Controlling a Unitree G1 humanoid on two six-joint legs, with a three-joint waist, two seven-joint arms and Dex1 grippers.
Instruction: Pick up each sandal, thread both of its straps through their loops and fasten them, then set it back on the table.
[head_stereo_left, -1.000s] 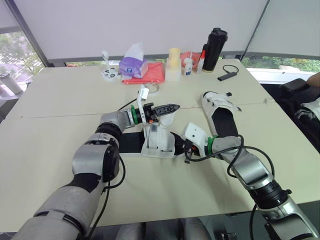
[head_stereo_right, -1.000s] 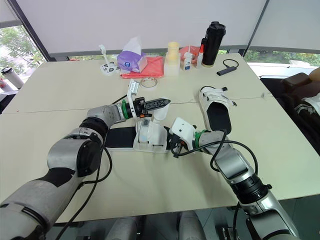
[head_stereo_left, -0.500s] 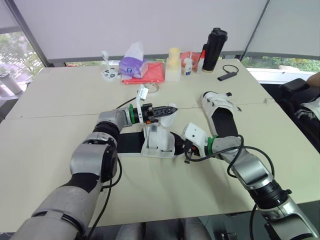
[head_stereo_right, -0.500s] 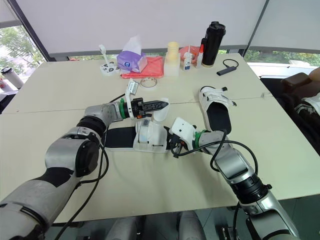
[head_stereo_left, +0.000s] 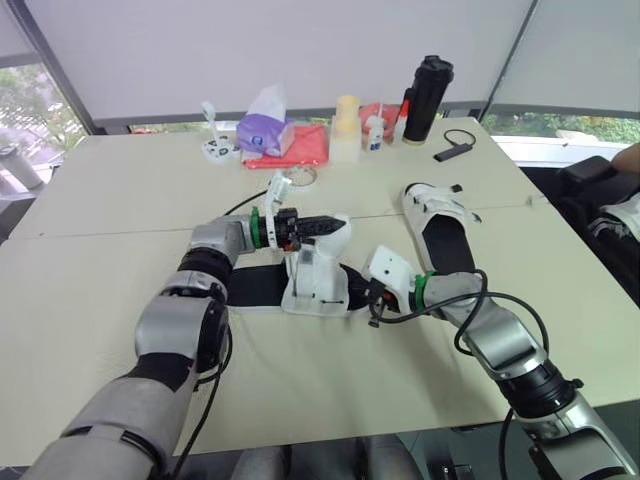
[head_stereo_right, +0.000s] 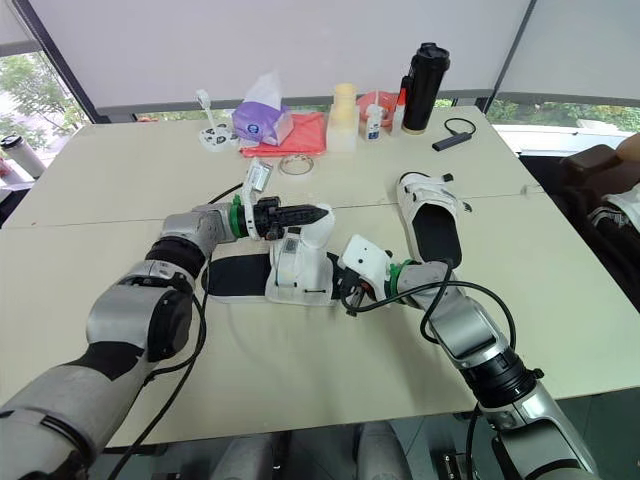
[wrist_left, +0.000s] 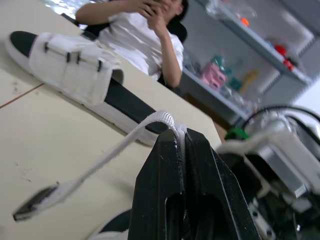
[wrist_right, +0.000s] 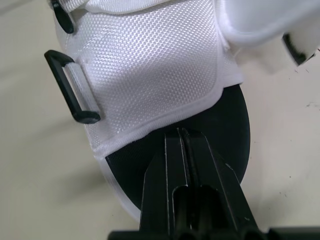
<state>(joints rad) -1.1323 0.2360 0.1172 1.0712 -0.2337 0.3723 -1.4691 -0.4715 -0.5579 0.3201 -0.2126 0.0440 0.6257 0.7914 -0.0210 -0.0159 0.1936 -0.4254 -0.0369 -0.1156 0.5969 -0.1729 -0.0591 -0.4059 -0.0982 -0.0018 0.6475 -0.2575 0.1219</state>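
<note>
The left end effector (head_stereo_left: 321, 224), pinching the strap (wrist_left: 120, 150), has only just closed on it above the sandal (head_stereo_left: 315, 285) on the worktop (head_stereo_left: 110, 290); threading looks unfinished. The right end effector (wrist_right: 184, 133), pressed together, seemingly pins the sole (wrist_right: 231, 117).

No writing, label, brand or number is legible on any item

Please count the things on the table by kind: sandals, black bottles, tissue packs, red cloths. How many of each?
Sandals with white straps and black soles: 2 (middle sandal, right-hand sandal)
Tall black drink bottle: 1
Purple tissue pack: 1
Red cloth: 1
Total: 5
</note>
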